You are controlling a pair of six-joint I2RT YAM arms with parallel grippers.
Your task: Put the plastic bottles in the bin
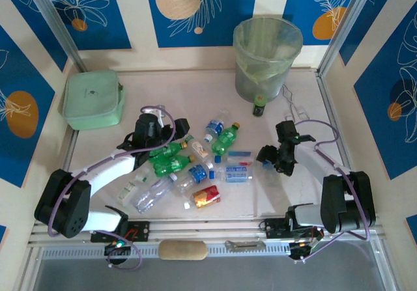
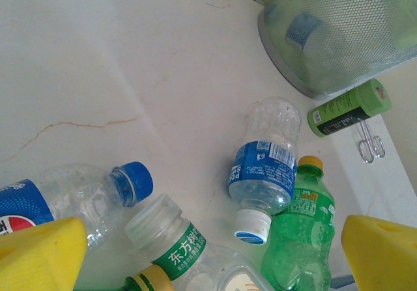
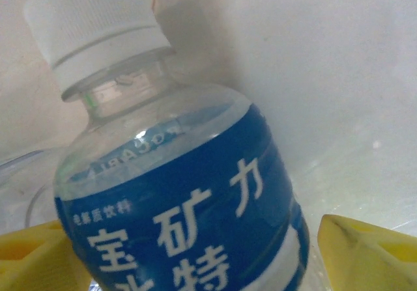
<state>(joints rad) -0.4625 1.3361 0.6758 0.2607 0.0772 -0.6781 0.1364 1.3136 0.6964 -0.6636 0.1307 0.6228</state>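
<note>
Pale, marble-veined bench [image 1: 195, 89] between blue floral wall panels. Plastic bottles [image 1: 227, 138] lie on their sides in a loose heap at its middle, some clear and ribbed, some green, with glossy labels and screw caps. They are well apart from the bin [image 1: 264, 69], a round grey mesh bucket lined with a thin green bag, at the far edge. The right gripper [image 1: 264, 155] reaches in low, its yellow foam pads [image 3: 365, 252] on either side of a clear bottle [image 3: 182, 206] with a blue label and white ridged cap. A gap beside one pad suggests it is not yet clamped. The left gripper [image 1: 159, 135] hovers over the green bottles, wide and empty.
</note>
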